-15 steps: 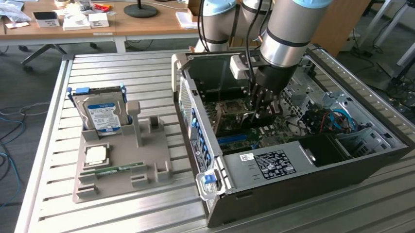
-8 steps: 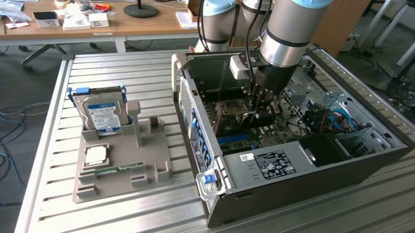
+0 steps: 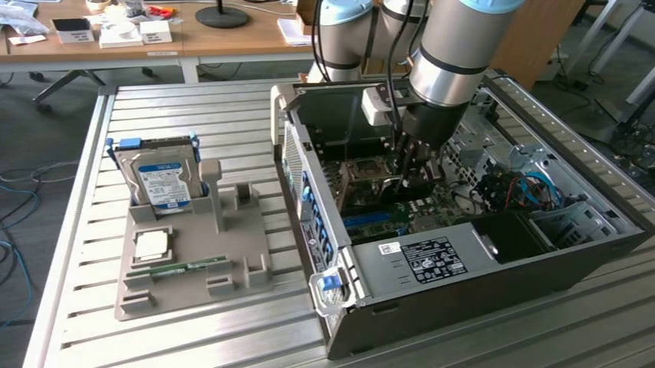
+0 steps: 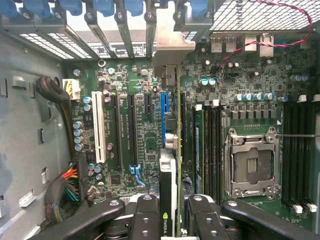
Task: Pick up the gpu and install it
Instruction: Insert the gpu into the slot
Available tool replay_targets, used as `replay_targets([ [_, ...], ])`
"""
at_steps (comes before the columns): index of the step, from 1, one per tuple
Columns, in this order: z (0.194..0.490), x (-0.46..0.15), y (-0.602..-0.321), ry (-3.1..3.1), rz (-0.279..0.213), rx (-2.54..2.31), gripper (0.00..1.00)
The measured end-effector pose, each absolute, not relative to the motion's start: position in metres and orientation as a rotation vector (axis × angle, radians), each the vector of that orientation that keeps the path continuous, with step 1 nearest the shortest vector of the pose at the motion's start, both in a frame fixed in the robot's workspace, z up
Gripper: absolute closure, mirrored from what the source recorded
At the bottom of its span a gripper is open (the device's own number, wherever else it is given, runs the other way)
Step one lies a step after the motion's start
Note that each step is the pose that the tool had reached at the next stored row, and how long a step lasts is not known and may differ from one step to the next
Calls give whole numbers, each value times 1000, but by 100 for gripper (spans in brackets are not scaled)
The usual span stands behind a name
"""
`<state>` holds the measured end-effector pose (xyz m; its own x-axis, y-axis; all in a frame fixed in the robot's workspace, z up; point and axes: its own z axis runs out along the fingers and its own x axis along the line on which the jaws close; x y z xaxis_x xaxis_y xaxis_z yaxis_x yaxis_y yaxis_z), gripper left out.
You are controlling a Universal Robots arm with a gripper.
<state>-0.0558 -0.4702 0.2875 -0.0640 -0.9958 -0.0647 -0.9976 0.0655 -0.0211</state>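
My gripper (image 3: 415, 178) is down inside the open computer case (image 3: 573, 261), over the motherboard. In the wrist view the gpu (image 4: 169, 170) stands edge-on between the two black fingers (image 4: 146, 215), and the gripper (image 4: 170, 212) is shut on it. Its grey metal end bracket (image 4: 170, 52) reaches the rear slot openings of the case. The card's lower edge runs along the blue expansion slot (image 4: 163, 115); whether it is seated in the slot I cannot tell. In the exterior view the gpu (image 3: 397, 189) shows as a dark strip under the fingers.
Outside the case, a grey holder (image 3: 184, 291) carries a silver hard drive (image 3: 159, 180), a square processor chip (image 3: 152, 245) and a green memory stick (image 3: 179, 268). On the board are a white slot (image 4: 98, 130), an open processor socket (image 4: 250, 165) and cable bundles (image 4: 67, 190).
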Motion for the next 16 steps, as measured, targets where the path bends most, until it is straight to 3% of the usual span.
replay_targets([
  [16,287,-59,-470,2247,45,-2106,73],
])
